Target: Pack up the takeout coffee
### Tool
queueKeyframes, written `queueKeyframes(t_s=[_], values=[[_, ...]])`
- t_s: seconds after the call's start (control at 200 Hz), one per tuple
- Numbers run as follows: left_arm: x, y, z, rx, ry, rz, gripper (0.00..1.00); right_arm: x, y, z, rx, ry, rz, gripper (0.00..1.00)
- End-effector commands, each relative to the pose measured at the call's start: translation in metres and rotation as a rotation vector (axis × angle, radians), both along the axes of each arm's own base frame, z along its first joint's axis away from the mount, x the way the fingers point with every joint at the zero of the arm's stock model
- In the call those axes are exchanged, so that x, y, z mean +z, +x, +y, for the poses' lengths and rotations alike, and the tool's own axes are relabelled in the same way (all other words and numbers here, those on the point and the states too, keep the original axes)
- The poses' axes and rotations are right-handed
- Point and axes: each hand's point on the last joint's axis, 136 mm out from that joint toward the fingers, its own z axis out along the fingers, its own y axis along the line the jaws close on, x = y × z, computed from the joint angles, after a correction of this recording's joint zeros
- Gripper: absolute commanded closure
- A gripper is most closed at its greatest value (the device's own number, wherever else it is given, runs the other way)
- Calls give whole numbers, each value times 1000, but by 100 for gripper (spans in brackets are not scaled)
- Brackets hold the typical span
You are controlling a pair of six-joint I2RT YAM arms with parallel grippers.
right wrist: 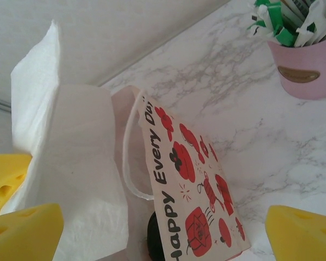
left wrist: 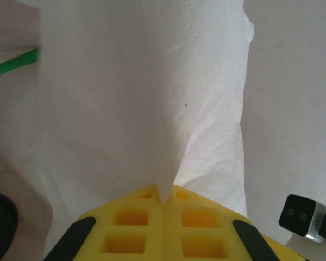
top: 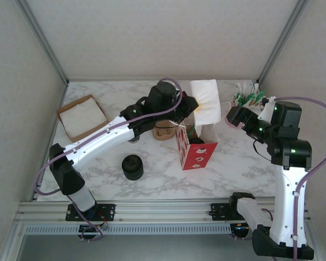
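Sitting far left, napkin tray [top: 82, 117]: brown, flat on the table [top: 244, 168], white sheets in it, well apart from everything else.
Lid stack [top: 132, 167]: squat, black, upright on the table in front of my left arm, apart from the bag.
Tan cups [top: 164, 131]: upright just left of the bag, partly hidden under my left arm.
Left end effector [top: 193, 106] [left wrist: 164, 200]: clenched on a white napkin [top: 205, 103] [left wrist: 141, 98] [right wrist: 81, 163]. Yellow pads are pressed together with the sheet pinched in the seam, held over the bag.
Napkin: hangs broad and creased, lower end at the bag mouth. I can't tell how deep it goes.
Bag [top: 198, 155] [right wrist: 195, 179]: red-and-white paper, "Happy Every Day" print, upright mid-table, mouth open, white handle loop showing.
Takeout coffee [top: 196, 140] [right wrist: 152, 239]: inside the bag. A dark round lid and a green stick-like item show down in the mouth; the cup body is hidden by the bag wall.
Right end effector [top: 231, 117] [right wrist: 163, 217]: released, yellow pads spread wide, gripping nothing, aimed at the bag's right side. I can't tell if it touches the handle.
Pink pot [top: 249, 98] [right wrist: 304, 70]: far right rear of the table, holding green and white sachets, apart from the bag.
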Motion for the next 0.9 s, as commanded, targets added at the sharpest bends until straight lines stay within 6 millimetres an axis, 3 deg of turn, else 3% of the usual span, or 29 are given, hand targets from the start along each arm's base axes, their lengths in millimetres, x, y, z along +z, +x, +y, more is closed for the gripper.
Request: queueKeyframes(t_s=[0.0,0.2,0.456,0.701,0.896], values=[[-7,1,2,45,25,47,100,-5,-4,2,21,2,8,4],[-33,7,3,80,119,104,100,-8,-7,3,26,-1,18,4],[-52,12,9,130,224,142,100,-10,-5,3,24,1,21,4],[-55,7,12,160,323,145,100,-15,-5,3,24,2,32,4],[-46,2,17,183,326,123,100,-18,-7,3,28,0,39,4]])
